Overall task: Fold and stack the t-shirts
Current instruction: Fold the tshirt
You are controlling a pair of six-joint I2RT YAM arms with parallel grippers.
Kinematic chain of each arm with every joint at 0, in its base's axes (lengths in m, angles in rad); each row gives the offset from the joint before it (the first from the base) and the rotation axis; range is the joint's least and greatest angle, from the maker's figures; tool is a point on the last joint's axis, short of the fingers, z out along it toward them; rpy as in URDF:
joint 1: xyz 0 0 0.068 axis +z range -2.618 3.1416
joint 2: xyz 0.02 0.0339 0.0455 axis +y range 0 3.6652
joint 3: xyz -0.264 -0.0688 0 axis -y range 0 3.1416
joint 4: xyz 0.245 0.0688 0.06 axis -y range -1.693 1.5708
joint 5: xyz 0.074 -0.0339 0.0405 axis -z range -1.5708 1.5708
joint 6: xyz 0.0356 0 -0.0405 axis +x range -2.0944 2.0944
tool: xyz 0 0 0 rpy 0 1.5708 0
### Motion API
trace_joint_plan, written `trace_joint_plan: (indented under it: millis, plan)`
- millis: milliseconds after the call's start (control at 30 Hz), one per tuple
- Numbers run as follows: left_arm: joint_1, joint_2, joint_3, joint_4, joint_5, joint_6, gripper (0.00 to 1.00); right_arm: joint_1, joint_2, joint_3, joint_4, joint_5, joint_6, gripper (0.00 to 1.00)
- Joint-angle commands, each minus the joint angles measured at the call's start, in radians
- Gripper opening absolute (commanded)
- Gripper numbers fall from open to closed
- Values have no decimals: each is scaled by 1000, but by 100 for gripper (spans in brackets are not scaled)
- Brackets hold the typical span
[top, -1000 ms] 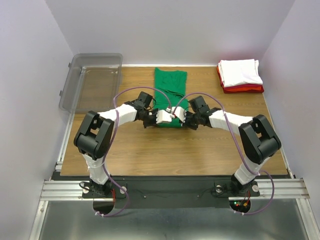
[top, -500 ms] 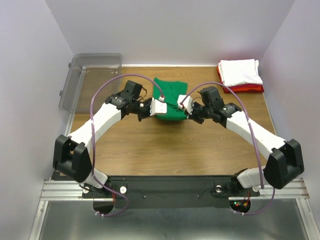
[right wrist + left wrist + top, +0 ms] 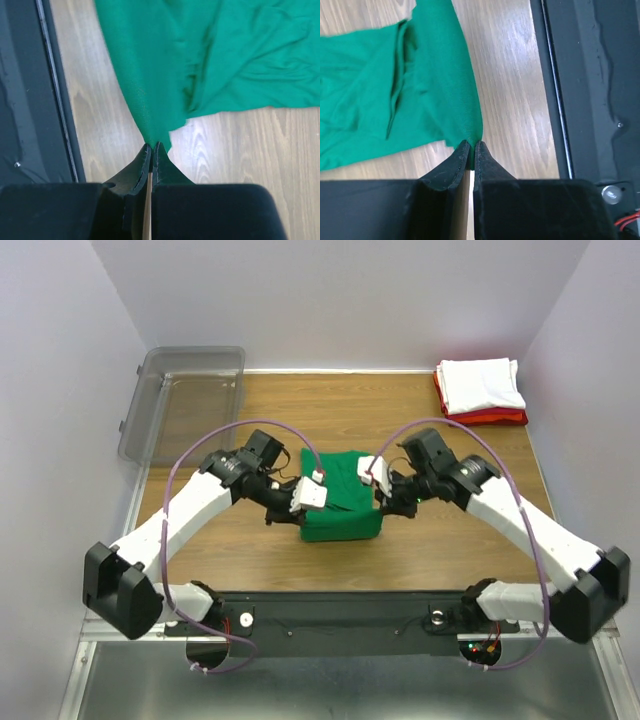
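The green t-shirt (image 3: 340, 495) lies in the middle of the table with its near end held up. My left gripper (image 3: 303, 508) is shut on its left edge, and the cloth (image 3: 405, 90) runs pinched between the black fingertips (image 3: 462, 152). My right gripper (image 3: 380, 492) is shut on the right edge, with the green fabric (image 3: 200, 60) drawn to a point at its fingertips (image 3: 159, 152). A folded white t-shirt (image 3: 481, 384) rests on a folded red t-shirt (image 3: 490, 418) at the back right corner.
A clear grey plastic bin (image 3: 185, 400) sits at the back left, partly over the table's edge. The black base rail (image 3: 340, 615) runs along the near edge, in front of the green shirt. Purple walls close in both sides.
Both grippers have lifted the green shirt's near end and drawn the whole shirt toward the near edge, so it is now nearer the arms' bases.
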Motion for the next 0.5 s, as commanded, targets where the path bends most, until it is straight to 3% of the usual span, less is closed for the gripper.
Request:
trace_joint_plan:
  millis: [0,167,333,467]
  plan:
    - [72,65,93,-71,47,-7,0,-56,132,141,-14,31,-42,0]
    - [202,312,357,-143,55,75,0,-182,329,291,-11,-25,-157,0]
    - [230,597,587,-120,4,67,0,-234,574,383,13,-58,-215,0]
    - [267,787,675,-70,9,24,0,-262,755,472,71,-55,-203,0]
